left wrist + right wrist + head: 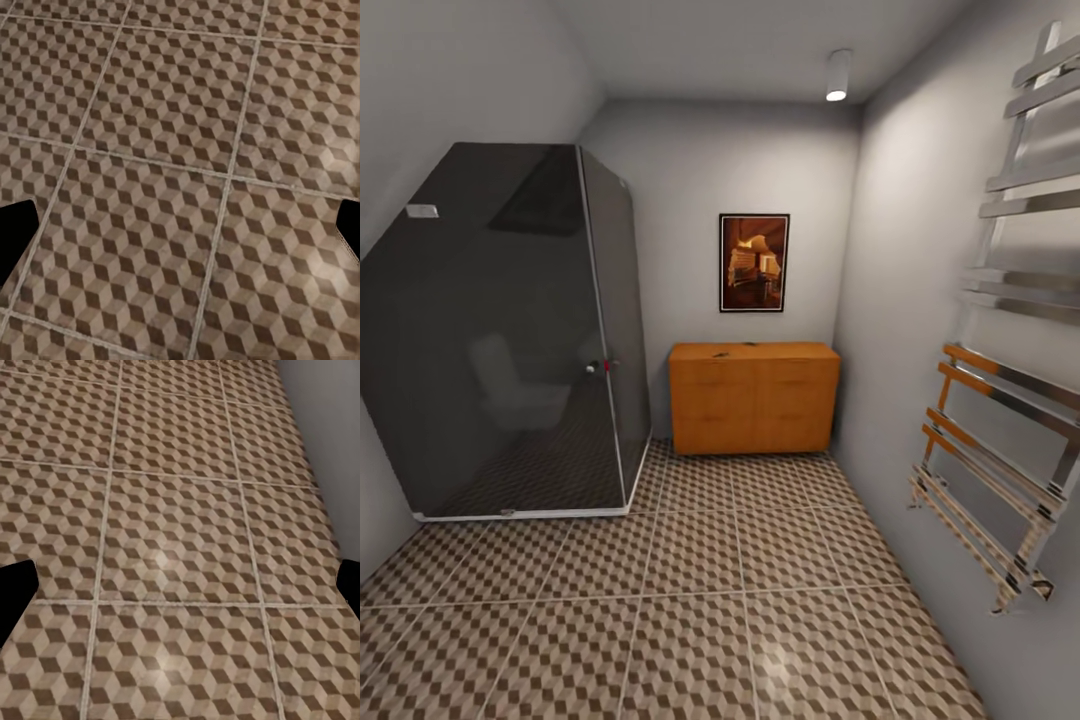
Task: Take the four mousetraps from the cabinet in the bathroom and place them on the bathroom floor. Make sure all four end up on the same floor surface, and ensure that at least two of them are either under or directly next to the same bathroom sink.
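Still approaching: cabinet (pixel 753 397) sitting mid-frame, small dark bits, probably mousetraps (pixel 732 349), lying on top. Both grippers (pixel 180 229) (pixel 180 585) spread wide, holding nothing, over floor (pixel 700 600). Needing to roll closer before reaching.

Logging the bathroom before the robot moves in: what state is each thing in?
Low orange-brown wooden cabinet: doors shut, small dark items on top.
Dark glass shower cubicle: door closed.
White ceiling spotlight: lit.
Cube-patterned tile floor: bare.
Left tool: fingers spread, empty.
Right tool: fingers spread, empty.
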Tool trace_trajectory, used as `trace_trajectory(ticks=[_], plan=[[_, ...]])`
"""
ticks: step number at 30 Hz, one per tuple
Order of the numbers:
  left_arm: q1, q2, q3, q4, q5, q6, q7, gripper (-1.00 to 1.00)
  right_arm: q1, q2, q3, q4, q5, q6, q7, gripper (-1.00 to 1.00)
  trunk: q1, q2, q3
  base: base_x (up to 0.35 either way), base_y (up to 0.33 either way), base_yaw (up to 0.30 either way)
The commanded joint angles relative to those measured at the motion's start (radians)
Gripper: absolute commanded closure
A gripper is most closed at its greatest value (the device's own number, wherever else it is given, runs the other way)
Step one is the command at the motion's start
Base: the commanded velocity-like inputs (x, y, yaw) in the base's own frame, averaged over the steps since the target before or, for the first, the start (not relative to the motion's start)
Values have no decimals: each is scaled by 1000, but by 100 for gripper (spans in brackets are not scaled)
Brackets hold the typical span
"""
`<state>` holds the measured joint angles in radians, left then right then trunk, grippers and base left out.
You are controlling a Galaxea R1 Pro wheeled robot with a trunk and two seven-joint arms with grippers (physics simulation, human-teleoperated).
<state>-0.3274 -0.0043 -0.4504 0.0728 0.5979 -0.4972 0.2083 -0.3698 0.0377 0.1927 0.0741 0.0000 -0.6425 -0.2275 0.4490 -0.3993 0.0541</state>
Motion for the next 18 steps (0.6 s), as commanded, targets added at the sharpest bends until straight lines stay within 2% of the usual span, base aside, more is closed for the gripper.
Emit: trace_trajectory(ticks=[1,18], plan=[[-1,0,-2,3,-6,-2,5,-100,-1,1,8,4,1,-4,-7,-100,1,-1,0,327,0,0],[-1,-3,-4,2,-9,8,12,-100,-1,1,8,4,2,-2,-7,-100,1,-1,0,327,-57,0]])
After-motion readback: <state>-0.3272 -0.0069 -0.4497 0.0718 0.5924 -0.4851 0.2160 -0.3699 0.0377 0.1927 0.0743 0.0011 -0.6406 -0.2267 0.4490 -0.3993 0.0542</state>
